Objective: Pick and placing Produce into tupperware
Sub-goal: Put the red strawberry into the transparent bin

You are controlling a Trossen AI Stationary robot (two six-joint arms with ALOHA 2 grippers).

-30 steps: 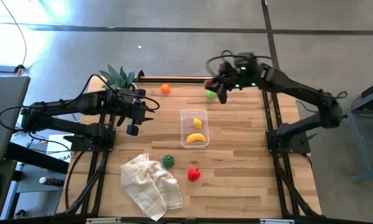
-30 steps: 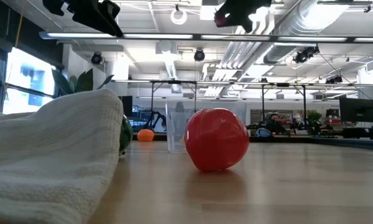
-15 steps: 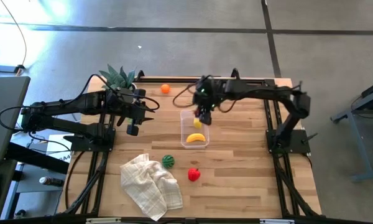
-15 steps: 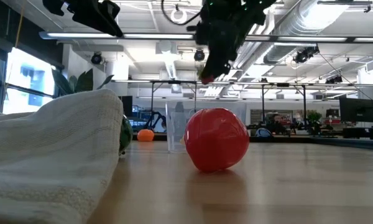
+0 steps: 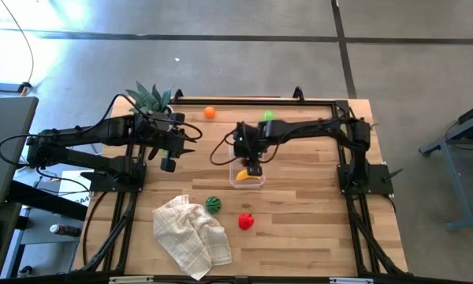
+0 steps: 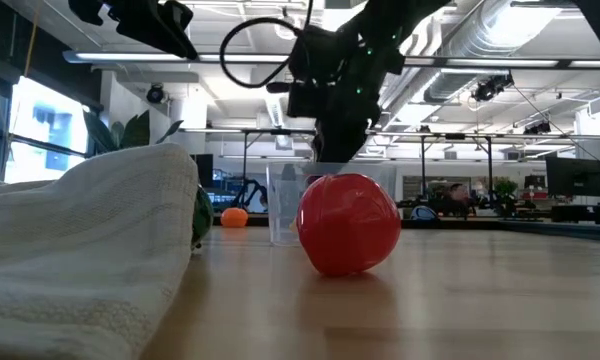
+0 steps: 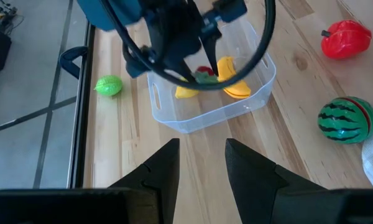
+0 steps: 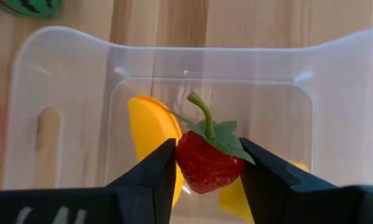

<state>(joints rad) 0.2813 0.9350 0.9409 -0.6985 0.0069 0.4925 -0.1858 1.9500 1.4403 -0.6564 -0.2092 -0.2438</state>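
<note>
The clear tub (image 5: 246, 164) stands mid-table with a yellow banana (image 5: 251, 177) and another yellow piece (image 8: 236, 199) inside. My right gripper (image 5: 253, 162) is over the tub, shut on a red strawberry with green leaves (image 8: 208, 160). An orange ball (image 5: 210, 113) and a green piece (image 5: 268, 116) lie near the far edge. A striped melon (image 5: 214, 204) and a red piece (image 5: 245, 221) lie nearer the front. My left gripper (image 5: 169, 161) waits open and empty, left of the tub. My right gripper pinches the strawberry's two opposite sides (image 8: 183, 163) between its two fingers (image 8: 150, 177). The fingers come from above and point down into the tub's opening. The strawberry sits over the yellow pieces; whether it touches them, I cannot tell.
A white checked cloth (image 5: 191, 235) lies crumpled at the front left, beside the melon. A spiky green plant (image 5: 150, 98) stands at the far left corner. Bare wood lies right of the tub (image 5: 307, 181).
My right gripper has carried the strawberry from the far edge beside the green piece toward the table's left and near side. It has come down over the tub and stayed shut on the strawberry.
</note>
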